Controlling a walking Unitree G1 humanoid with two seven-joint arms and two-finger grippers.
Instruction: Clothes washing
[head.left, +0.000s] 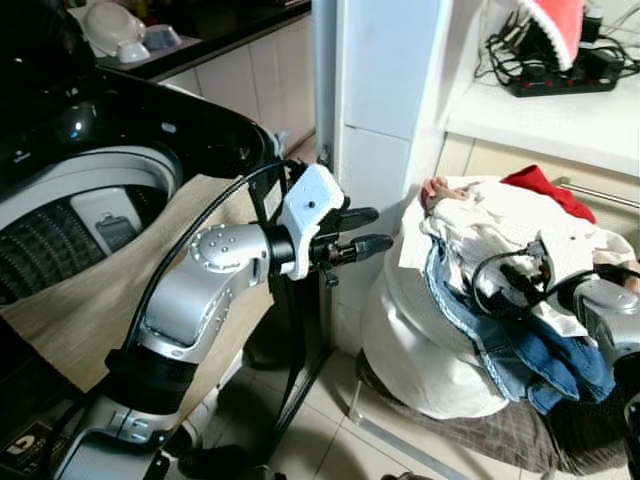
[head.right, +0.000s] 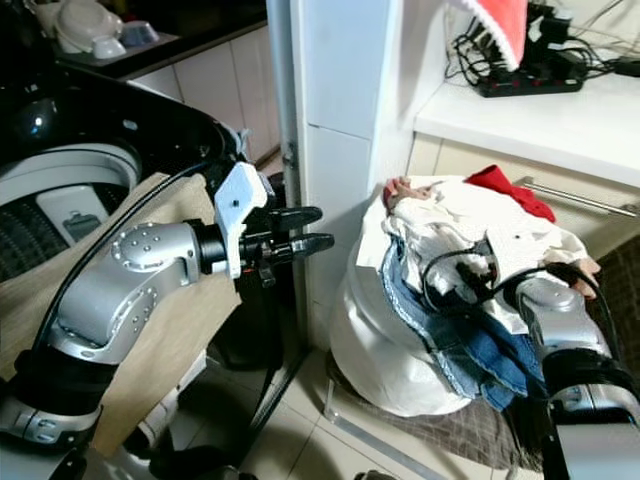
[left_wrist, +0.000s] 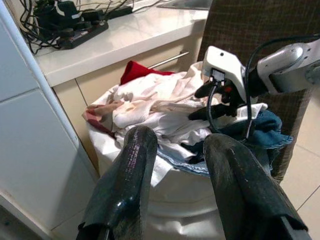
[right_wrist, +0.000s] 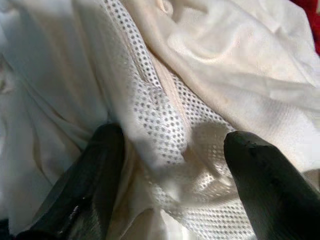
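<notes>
Pretty early days on this one, by the looks of it. The laundry basket (head.left: 420, 370) is heaped full next to the white pillar (head.left: 385, 90), with white shirts (head.left: 500, 215), something red (head.left: 545, 188) and jeans (head.left: 530, 350) spilling over the side, so basically the whole load is left to be moved. The washing machine (head.left: 90, 200) is seen on the robot's left with its lid up, and a beige cloth (head.left: 90, 300) is draped over its front edge; whether anything is already in the drum can't be made out. The right gripper (right_wrist: 170, 150) is pushed down into the pile, fingers spread on either side of a fold of white mesh fabric (right_wrist: 165, 115) but not yet pinched on it, so a first grab is probably being lined up. The left gripper (head.left: 352, 232) is held out in the air between the washer and the basket, fingers parted a little, nothing in it. Judged from this, the job is barely started: grabbing, carrying across and dropping into the drum are all left, piece by piece.
</notes>
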